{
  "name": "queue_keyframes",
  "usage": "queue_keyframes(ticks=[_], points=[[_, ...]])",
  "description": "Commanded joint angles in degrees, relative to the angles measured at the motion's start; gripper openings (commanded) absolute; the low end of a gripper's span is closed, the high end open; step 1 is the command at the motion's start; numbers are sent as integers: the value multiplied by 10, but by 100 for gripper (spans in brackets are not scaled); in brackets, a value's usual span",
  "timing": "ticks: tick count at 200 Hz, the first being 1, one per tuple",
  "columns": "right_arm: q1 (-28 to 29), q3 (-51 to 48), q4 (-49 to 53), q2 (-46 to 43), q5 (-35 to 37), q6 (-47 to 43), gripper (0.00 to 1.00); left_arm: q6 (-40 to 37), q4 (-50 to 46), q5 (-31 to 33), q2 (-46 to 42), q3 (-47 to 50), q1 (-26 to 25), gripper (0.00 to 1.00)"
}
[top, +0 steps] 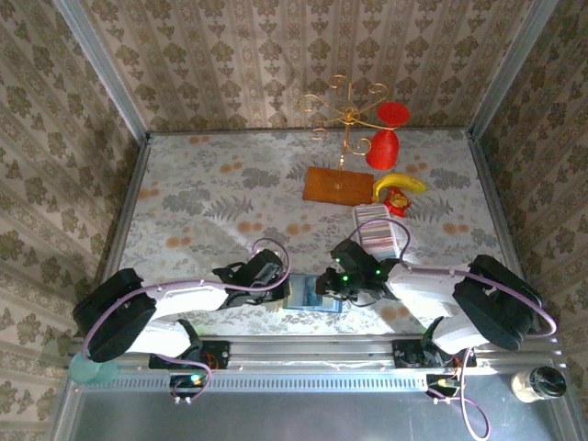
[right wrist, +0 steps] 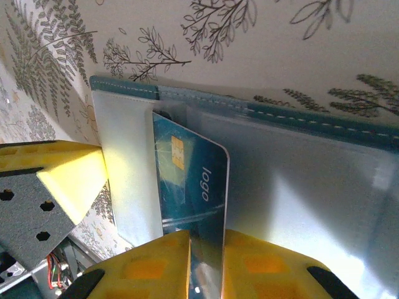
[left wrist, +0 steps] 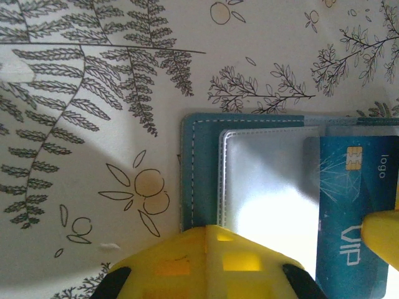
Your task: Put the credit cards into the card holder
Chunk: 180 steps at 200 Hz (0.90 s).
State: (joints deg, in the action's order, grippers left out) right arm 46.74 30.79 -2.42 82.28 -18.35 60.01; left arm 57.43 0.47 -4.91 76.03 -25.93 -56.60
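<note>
Teal-blue plastic, the rectangular credit card (right wrist: pixel 187 180) with a gold chip and the word "logo" stands between the yellow fingers of the right gripper (right wrist: pixel 206 240). Its far end is tucked under the lip of a clear pocket in the small teal stitched folding card holder (right wrist: pixel 280 112), which lies open and flat just ahead of those fingertips. The jaws flank the card's near end closely, but I cannot tell whether they pinch it or sit slack. The left gripper (left wrist: pixel 209 235) has its jaws together and rests on the holder's near edge, directly under its own tips, apparently pinning the case to the fern-printed tablecloth (left wrist: pixel 93 93) (a yellow finger of the other arm shows at the right margin of that wrist view). As I judge it, the step in hand is the insertion itself, only partly done, since much of the card's face lies bare outside the pocket. The next move calls for a low, straight push away from the right fingertips, square to the pocket mouth, while the left tips hold the case from sliding. A clean release should follow, without dragging the card back out.
</note>
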Motion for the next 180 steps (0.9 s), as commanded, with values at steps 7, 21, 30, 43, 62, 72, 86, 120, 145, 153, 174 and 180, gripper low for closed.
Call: queue_keyframes(ticks=[7, 21, 30, 43, 62, 72, 86, 120, 145, 153, 174, 180], points=[[9, 25, 18, 19, 14, -10, 18, 11, -33, -1, 7, 7, -8, 0], [12, 33, 21, 26, 14, -11, 18, 11, -33, 1, 5, 9, -8, 0], [15, 39, 26, 30, 15, -13, 18, 11, -33, 1, 4, 10, -8, 0], [17, 48, 45, 31, 22, -19, 20, 12, -32, 1, 3, 11, -9, 0], [19, 52, 81, 19, 43, -27, 24, 11, -32, 1, 2, 11, -9, 0], [19, 52, 98, 12, 54, -30, 26, 11, -33, 1, 2, 12, -9, 0], [19, 56, 119, 5, 66, -34, 27, 11, -31, 1, 2, 12, -9, 0], [25, 64, 118, 23, 63, -36, 25, 10, -29, 1, 5, 11, -9, 0], [34, 80, 104, 49, 55, -34, 22, 10, -30, 1, 7, 11, -9, 0], [37, 87, 103, 57, 55, -36, 21, 10, -30, -1, 6, 11, -9, 0], [43, 104, 103, 74, 53, -37, 18, 12, -29, 0, 5, 12, -9, 0], [44, 109, 103, 77, 53, -37, 18, 12, -29, 0, 4, 13, -9, 0]])
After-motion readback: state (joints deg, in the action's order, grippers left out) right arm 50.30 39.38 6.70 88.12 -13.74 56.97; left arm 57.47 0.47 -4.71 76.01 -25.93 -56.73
